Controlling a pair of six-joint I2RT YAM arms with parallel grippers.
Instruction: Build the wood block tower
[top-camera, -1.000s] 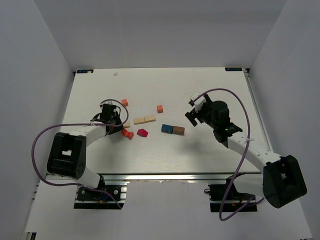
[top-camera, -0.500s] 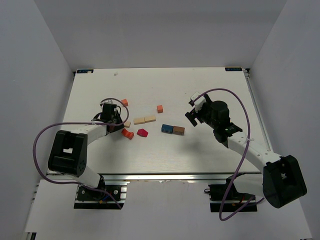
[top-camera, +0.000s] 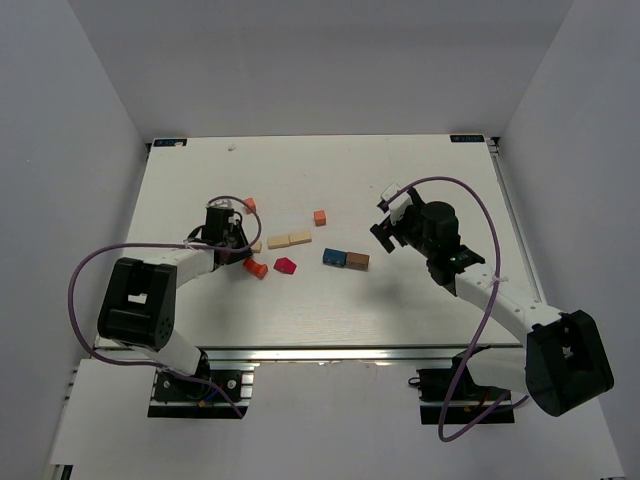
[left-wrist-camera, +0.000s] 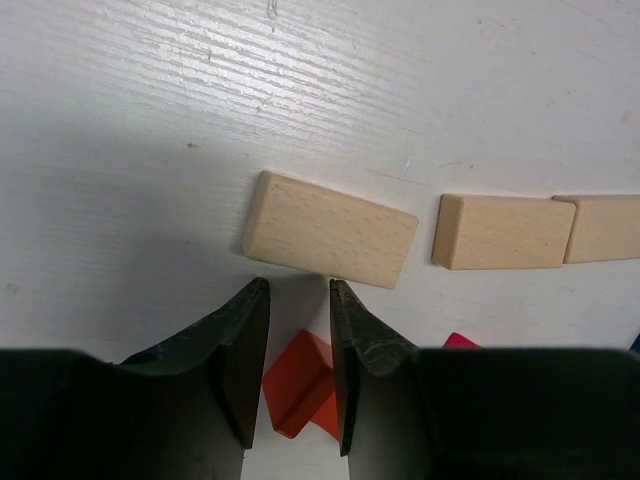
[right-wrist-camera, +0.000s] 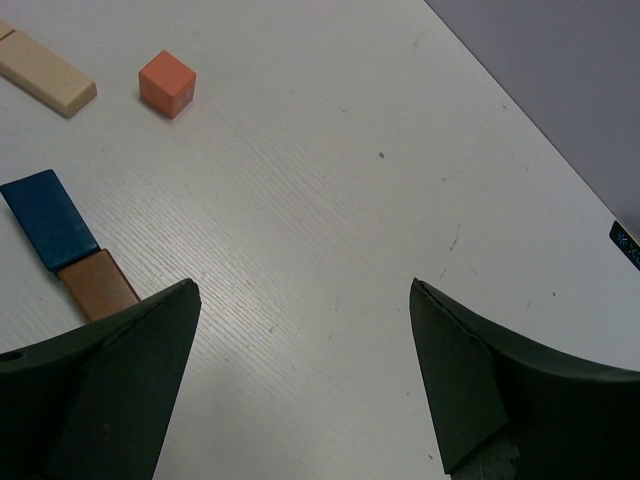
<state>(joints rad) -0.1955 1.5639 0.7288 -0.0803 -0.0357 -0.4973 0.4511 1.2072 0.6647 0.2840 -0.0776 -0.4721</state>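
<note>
Seen from the top external camera, the wood block tower (top-camera: 300, 238) is found unbuilt: its pieces are spread flat, one layer deep, across the middle of the surface (top-camera: 330, 165). Two tan blocks (top-camera: 279, 241) are laid end to end, with a third tan block (top-camera: 254, 247) just to their left. An orange cube (top-camera: 320, 217) is set beyond them and a small orange block (top-camera: 250, 204) further left. A red-orange block (top-camera: 256, 268) and a red block (top-camera: 286, 265) are placed nearer the arms. A blue block (top-camera: 334, 257) and a brown block (top-camera: 357, 261) are laid touching, end to end. The left pincer (top-camera: 240, 248) is positioned close beside the third tan block. The right pincer (top-camera: 382, 218) is held to the right of the blue and brown pair, apart from them. Broad open surface is left toward the far edge and both side edges, which are closed in by grey walls (top-camera: 60, 150).

From the left wrist, the fingers (left-wrist-camera: 240, 350) are seen parted by only a narrow slit, with nothing gripped. Their tips are set just short of the near long edge of the third tan block, and the red-orange block is glimpsed through the slit.

From the right wrist, the fingers (right-wrist-camera: 110, 380) are spread wide and empty over bare surface. The blue and brown blocks are seen at the left, and the surface's edge is met by the wall at upper right.
</note>
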